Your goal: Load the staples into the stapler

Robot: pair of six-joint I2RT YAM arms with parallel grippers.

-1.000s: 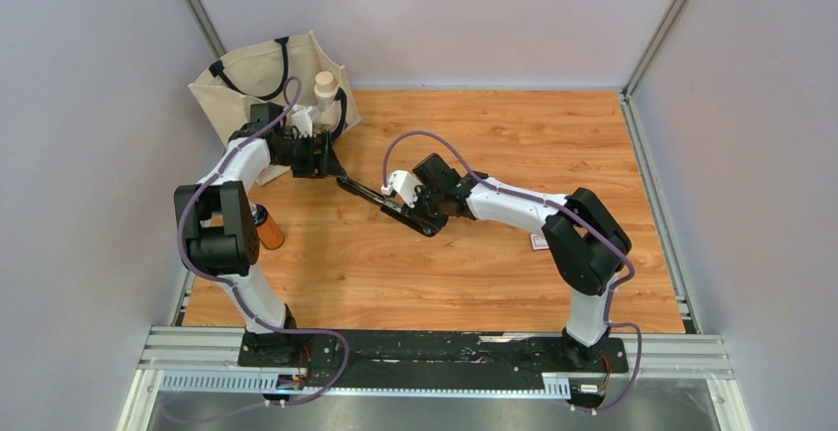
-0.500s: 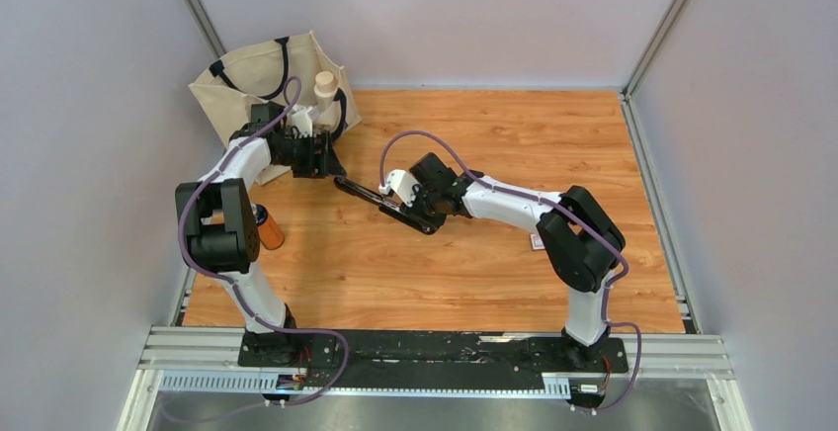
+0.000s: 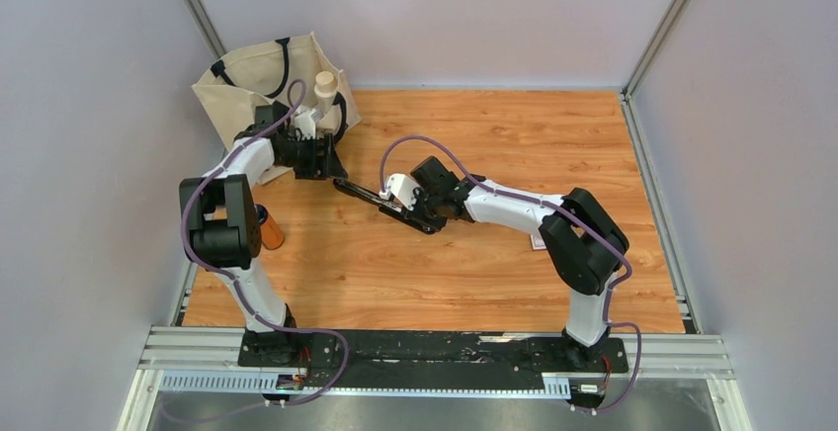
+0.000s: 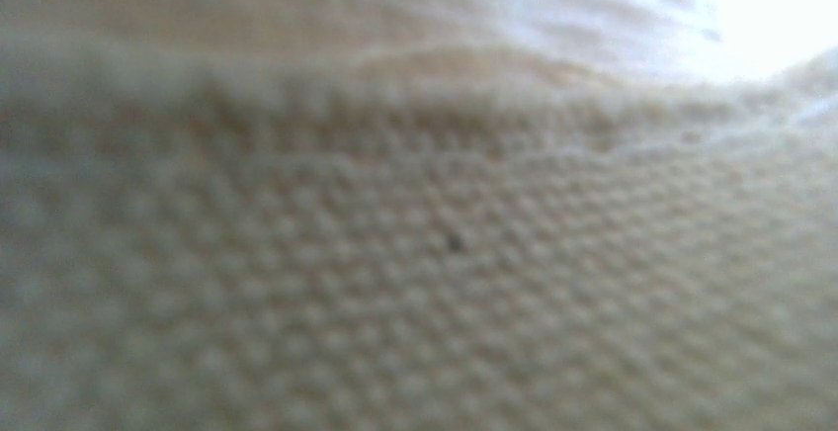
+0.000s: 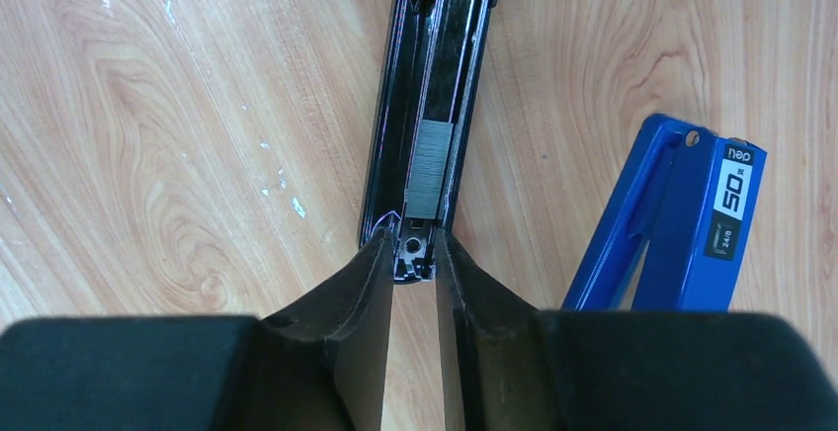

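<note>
**Loading step, strip seated in the channel.** The black stapler [image 5: 435, 55] is lying opened flat on the wooden table [image 3: 514, 144]. Its channel is facing up, so that a strip can drop in from above. The staples [image 5: 432, 169], a short grey strip, are sitting inside that channel near its closer end. The right gripper [image 5: 412, 245] is clamping that end of the stapler, its fingers [image 5: 371, 283] pressing in from either side with only a narrow gap between them. This hold is probably steadying the rail, or readying it to be shut. A blue tool [image 5: 672, 214] with a printed label is lying just beside the stapler; whether it belongs to it cannot be told. A small white box [image 3: 538, 242], likely the staples' pack, is peeking out by the right arm's elbow, well apart. The left gripper [image 3: 321, 162] is moving slowly at the cloth bag [image 3: 247, 80] with jaws standing wide. Its camera is showing only blurred weave, so contact cannot be told. It is also close by the stapler's far end, probably to work on it next.
</note>
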